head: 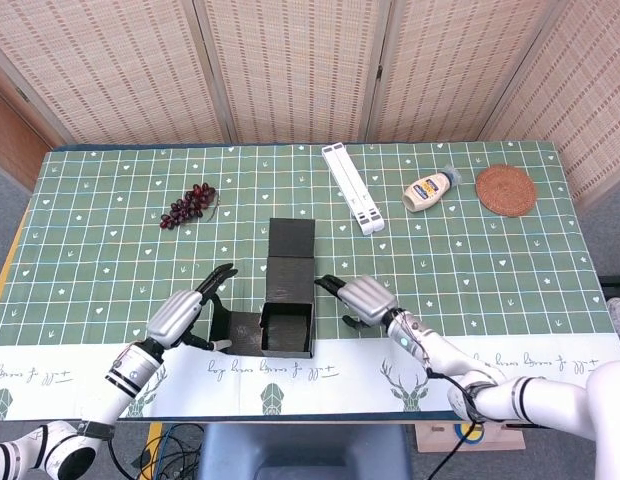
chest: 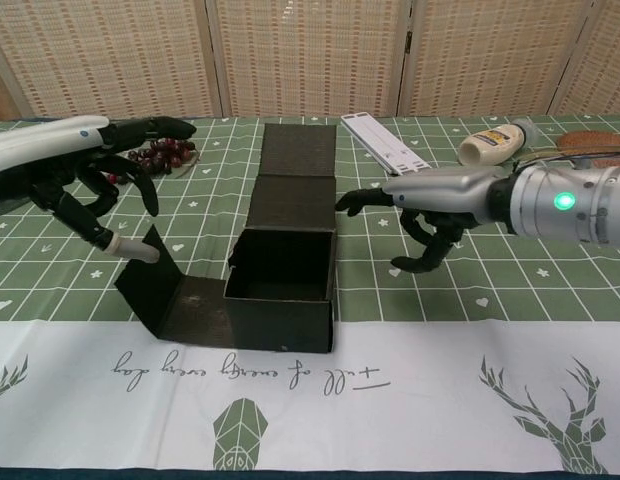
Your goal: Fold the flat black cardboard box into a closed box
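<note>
On the near part of the table [head: 90,200] you have the box [head: 288,329], open on top, lid flat behind it, one flap out to its left. Your left hand [head: 180,318] is by this flap, fingers spread, thumb tip at the flap's raised edge. Your right hand [head: 362,299] is just beside the box, fingers apart and holding nothing.

Being shown on the table are one black cardboard box [head: 288,300], one bunch of grapes [head: 187,205], one white folding stand [head: 352,187], one squeeze bottle [head: 431,189] and one round woven coaster [head: 506,189], with two hands, left hand [head: 180,316] and right hand [head: 361,299], being counted.
</note>
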Tool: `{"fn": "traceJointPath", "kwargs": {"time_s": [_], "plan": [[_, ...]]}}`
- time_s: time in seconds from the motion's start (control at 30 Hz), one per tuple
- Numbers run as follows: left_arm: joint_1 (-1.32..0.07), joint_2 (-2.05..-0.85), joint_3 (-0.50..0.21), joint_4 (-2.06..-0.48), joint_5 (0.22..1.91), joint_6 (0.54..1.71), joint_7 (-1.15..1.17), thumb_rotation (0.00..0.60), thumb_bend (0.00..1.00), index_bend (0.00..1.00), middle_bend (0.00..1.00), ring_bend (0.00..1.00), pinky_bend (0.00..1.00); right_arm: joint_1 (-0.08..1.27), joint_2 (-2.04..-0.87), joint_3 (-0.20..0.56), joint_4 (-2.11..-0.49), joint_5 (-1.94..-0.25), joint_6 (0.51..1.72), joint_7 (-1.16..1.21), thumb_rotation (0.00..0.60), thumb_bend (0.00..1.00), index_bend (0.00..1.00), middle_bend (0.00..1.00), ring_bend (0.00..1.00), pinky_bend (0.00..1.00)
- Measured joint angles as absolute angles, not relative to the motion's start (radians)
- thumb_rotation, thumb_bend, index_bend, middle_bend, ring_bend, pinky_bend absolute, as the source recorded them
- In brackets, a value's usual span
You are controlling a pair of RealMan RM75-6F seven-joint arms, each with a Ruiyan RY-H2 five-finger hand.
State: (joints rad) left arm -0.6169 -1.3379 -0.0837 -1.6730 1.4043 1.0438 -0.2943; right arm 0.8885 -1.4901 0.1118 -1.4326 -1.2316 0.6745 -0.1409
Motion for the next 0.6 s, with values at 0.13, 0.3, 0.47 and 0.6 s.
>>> {"fn": "traceJointPath", "kwargs": {"time_s": [0.13,0.3,0.47,0.6], "plan": [[-0.612,-1.335,-0.086,-1.669,1.406,1.045,-0.313,0.6,0.09,0.0,0.0,0.41,0.83,0.913,-1.539,0.148,-1.395,-1.189,0.655,-0.11,0.6,0.46,0.0,0.07,0.71,0.99],[-0.601,-1.328,-0.083,-1.665,1.415,1.051,-0.341,0.6,0.09,0.0,0.0,0.41,0.83,0.899,-1.525,0.148,-1.438,-1.19,0.66,-0.066,0.6,0.38,0.0,0.06,0.71,0.99],[-0.593,-1.323,-0.079,-1.664,1.429,1.053,-0.369,0.6,0.09,0.0,0.0,0.41,0.83,0.852,-1.485,0.138,-1.521,-1.194,0.678,0.027,0.6,0.04,0.0,0.06,0.71,0.99],[-0.592,-1.321,-0.079,-1.673,1.439,1.054,-0.373,0.6,0.09,0.0,0.0,0.41,0.83,0.813,-1.478,0.12,-1.554,-1.18,0.703,0.057,0.6,0.0,0.0,0.06,0.71,0.99]]}}
